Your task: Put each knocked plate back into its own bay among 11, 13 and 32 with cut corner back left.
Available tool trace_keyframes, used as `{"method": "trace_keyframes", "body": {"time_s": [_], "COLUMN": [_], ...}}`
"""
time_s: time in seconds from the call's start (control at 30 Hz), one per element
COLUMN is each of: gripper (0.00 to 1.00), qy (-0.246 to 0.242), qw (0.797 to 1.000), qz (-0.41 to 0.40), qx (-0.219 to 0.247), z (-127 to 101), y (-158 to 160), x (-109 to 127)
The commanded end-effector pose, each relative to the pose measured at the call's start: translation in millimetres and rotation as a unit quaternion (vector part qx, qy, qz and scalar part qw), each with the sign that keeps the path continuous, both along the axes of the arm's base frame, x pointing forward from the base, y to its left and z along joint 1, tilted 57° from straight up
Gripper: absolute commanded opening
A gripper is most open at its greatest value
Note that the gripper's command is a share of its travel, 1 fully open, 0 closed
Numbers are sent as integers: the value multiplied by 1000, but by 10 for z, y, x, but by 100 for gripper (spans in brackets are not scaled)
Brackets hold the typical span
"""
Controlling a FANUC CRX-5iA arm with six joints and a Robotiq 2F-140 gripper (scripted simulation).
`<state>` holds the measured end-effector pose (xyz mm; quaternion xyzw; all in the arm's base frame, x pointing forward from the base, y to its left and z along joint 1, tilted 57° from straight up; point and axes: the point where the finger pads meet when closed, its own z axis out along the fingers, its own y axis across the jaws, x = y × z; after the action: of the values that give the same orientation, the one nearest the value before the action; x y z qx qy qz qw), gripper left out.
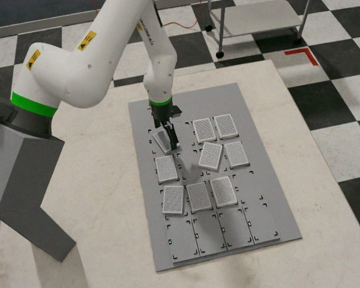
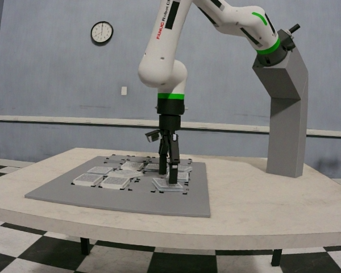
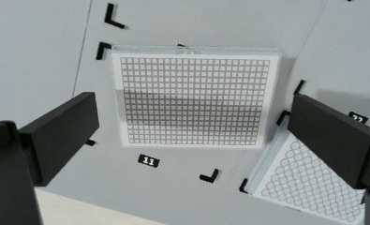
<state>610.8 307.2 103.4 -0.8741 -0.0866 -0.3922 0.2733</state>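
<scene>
Three left to reseat, none yet home: 384-well plate for bay 11 [image 1: 160, 138] [image 2: 161, 185] [image 3: 193, 103], skewed beneath wide-open, empty pincer [image 1: 171, 144] [image 2: 167, 177] [image 3: 194, 111]; beyond pincer, 384-well plate for bay 13 [image 1: 173, 199] [image 2: 184, 168], 96-well plate for bay 32 [image 1: 210, 155] [image 2: 124, 173].

So the white FANUC arm [image 1: 90, 59] [image 2: 170, 49] is bent over at the elbow, with its last section dropping pretty much straight down. The wrist [image 1: 159, 83] [image 2: 172, 79] ends in a green ring above the black gripper [image 1: 169, 145] [image 2: 167, 176] [image 3: 196, 136], which points downward. Its two fingers are spread wide, one on each side of the wrist view, with nothing pinched between them. From the top they overlap, so the exact tilt is kinda hard to call there.
</scene>
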Motion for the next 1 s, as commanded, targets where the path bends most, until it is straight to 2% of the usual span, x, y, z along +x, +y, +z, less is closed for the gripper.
{"method": "trace_keyframes", "body": {"time_s": [0.0, 0.53, 0.97], "gripper": [100, 100, 100], "qy": [-1, -1, -1], "qw": [1000, 1000, 1000], "qz": [0, 0, 0], "qx": [0, 0, 0], "z": [3, 3, -77], "y": [1, 1, 81], "x": [9, 9, 102]}}
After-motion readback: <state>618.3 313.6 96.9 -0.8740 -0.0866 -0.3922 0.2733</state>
